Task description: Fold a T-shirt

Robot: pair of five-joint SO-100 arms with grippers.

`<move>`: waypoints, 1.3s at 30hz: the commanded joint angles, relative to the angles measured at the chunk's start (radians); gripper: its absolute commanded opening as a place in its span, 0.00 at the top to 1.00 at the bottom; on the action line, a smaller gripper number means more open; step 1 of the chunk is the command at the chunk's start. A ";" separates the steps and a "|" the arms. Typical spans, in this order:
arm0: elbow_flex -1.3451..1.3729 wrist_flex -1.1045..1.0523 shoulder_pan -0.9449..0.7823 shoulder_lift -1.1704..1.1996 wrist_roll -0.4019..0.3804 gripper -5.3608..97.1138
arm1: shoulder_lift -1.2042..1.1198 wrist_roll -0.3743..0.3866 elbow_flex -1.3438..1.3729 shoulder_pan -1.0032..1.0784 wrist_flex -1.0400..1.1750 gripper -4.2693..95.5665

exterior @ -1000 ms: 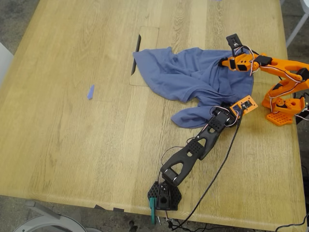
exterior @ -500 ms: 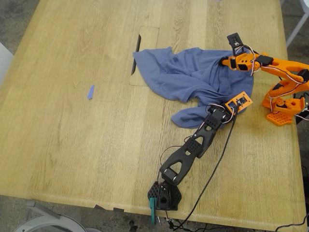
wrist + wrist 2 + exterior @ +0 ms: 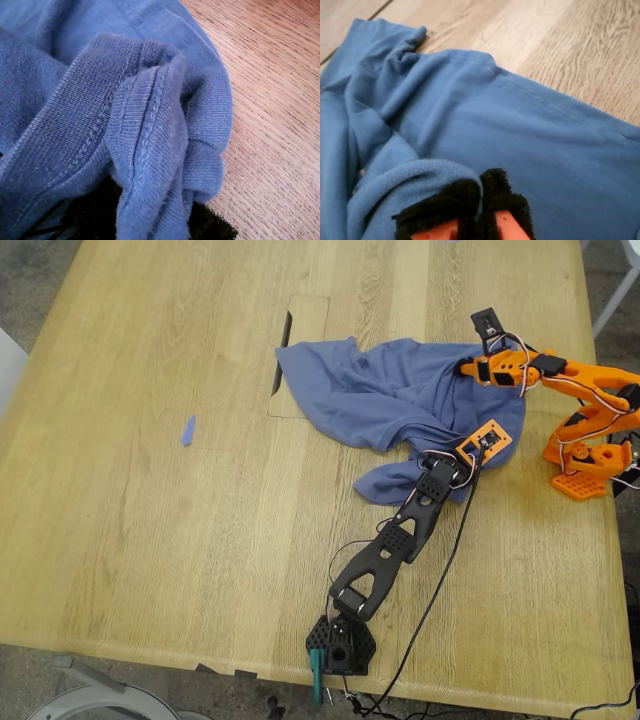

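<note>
We see even, soft daylight with faint shadows and no glare. The exterior view is slightly soft; both wrist views blur at their closest edges.

The T-shirt (image 3: pixel 400 405) is slate-blue and lies crumpled in loose folds on the wood, not flat. Its ribbed, double-stitched band bunches up right at my first gripper (image 3: pixel 150 220), apparently between the jaws, though cloth hides them. A smoother stretch with one seam spreads just beyond my second gripper (image 3: pixel 480 200), whose padded tips pinch a rolled hem.
</note>
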 commanded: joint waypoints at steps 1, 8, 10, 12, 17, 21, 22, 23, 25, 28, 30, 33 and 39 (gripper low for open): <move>-0.031 0.009 -0.153 0.101 -0.026 0.95 | 0.049 -0.009 -0.069 -0.014 0.006 0.96; -0.031 0.083 -0.235 0.342 -0.035 0.95 | 0.077 -0.018 -0.179 -0.052 0.041 0.96; -0.031 0.104 -0.253 0.407 -0.035 0.95 | 0.081 -0.021 -0.224 -0.064 0.058 0.96; -0.031 0.117 -0.265 0.462 -0.035 0.95 | 0.086 -0.025 -0.272 -0.074 0.080 0.96; -0.032 0.129 -0.265 0.578 -0.046 0.95 | 0.095 -0.032 -0.377 -0.091 0.110 0.96; -0.032 0.130 -0.259 0.672 -0.057 0.95 | 0.095 -0.046 -0.462 -0.095 0.101 0.96; -0.032 0.130 -0.258 0.695 -0.057 0.95 | 0.095 -0.052 -0.479 -0.095 0.092 0.96; -0.032 0.130 -0.258 0.716 -0.058 0.95 | 0.095 -0.057 -0.494 -0.095 0.075 0.96; -0.032 0.121 -0.256 0.753 -0.064 0.95 | 0.095 -0.060 -0.522 -0.097 0.058 0.96; -0.032 0.066 -0.256 0.796 -0.094 0.95 | 0.092 -0.064 -0.561 -0.101 0.017 0.96; -0.032 0.035 -0.256 0.824 -0.103 0.95 | 0.087 -0.071 -0.589 -0.107 -0.021 0.96; -0.032 0.009 -0.259 0.868 -0.112 0.95 | 0.084 -0.083 -0.626 -0.114 -0.078 0.96; -0.032 -0.054 -0.278 0.962 -0.110 0.95 | 0.101 -0.100 -0.669 -0.130 -0.169 0.96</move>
